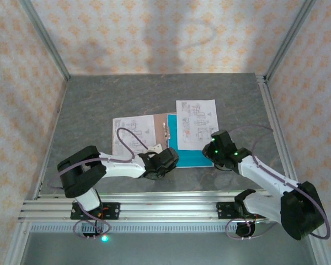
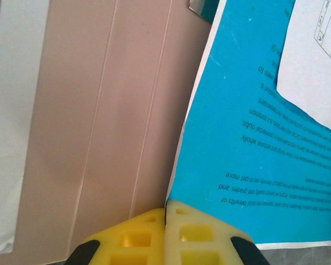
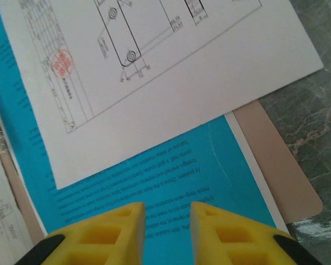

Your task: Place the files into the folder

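Observation:
The pinkish-brown folder [image 1: 161, 128] lies open in the middle of the table, its metal clip [image 1: 166, 131] along the spine. One white printed sheet [image 1: 133, 135] covers its left half. On the right half lies the teal-blue sheet [image 1: 190, 152], with another white sheet [image 1: 197, 122] on top, reaching past the folder's far edge. My left gripper [image 2: 166, 212] is shut, its tips at the teal sheet's [image 2: 254, 138] left edge over the folder [image 2: 110, 121]; a pinch cannot be made out. My right gripper [image 3: 167, 221] is open just above the teal sheet [image 3: 209, 165] near its front right corner.
The grey marbled table [image 1: 99, 110] is framed by aluminium posts and patterned walls. A rail [image 1: 154, 207] runs along the near edge by the arm bases. The folder's rounded corner [image 3: 298, 187] sticks out past the teal sheet onto the table [image 3: 314, 110].

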{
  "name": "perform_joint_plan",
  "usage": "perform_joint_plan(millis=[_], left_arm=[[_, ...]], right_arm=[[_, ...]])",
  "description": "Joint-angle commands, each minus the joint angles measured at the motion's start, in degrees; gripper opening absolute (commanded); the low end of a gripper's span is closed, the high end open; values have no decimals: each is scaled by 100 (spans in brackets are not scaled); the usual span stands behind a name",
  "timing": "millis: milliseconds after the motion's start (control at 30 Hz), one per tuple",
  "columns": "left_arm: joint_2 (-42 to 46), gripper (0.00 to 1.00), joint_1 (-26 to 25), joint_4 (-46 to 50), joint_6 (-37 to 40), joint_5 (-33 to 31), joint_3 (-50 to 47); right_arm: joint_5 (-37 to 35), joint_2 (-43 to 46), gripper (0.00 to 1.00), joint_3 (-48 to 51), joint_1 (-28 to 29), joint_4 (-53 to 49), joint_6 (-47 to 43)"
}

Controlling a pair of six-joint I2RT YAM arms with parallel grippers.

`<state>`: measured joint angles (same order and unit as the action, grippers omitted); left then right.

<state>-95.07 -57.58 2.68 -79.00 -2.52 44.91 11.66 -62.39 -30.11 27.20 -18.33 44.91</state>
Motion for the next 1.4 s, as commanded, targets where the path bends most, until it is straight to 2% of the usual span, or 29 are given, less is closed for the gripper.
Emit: perform_joint_plan(millis=[0, 567, 1133, 1367], left_arm=[[-9, 0, 48, -259, -250, -46, -61], [-133, 0, 89, -268, -315, -21, -60], [-160, 0, 89, -242, -357, -27, -118], [-185, 0, 89, -302, -471, -88, -151]], right_arm=[[-36, -135, 27, -200, -29, 83, -52], [-17, -1312, 27, -961, -31, 413, -231], [103, -3923, 27, -2896, 12, 588, -225], [325, -4156, 27, -2768, 213, 492, -274]])
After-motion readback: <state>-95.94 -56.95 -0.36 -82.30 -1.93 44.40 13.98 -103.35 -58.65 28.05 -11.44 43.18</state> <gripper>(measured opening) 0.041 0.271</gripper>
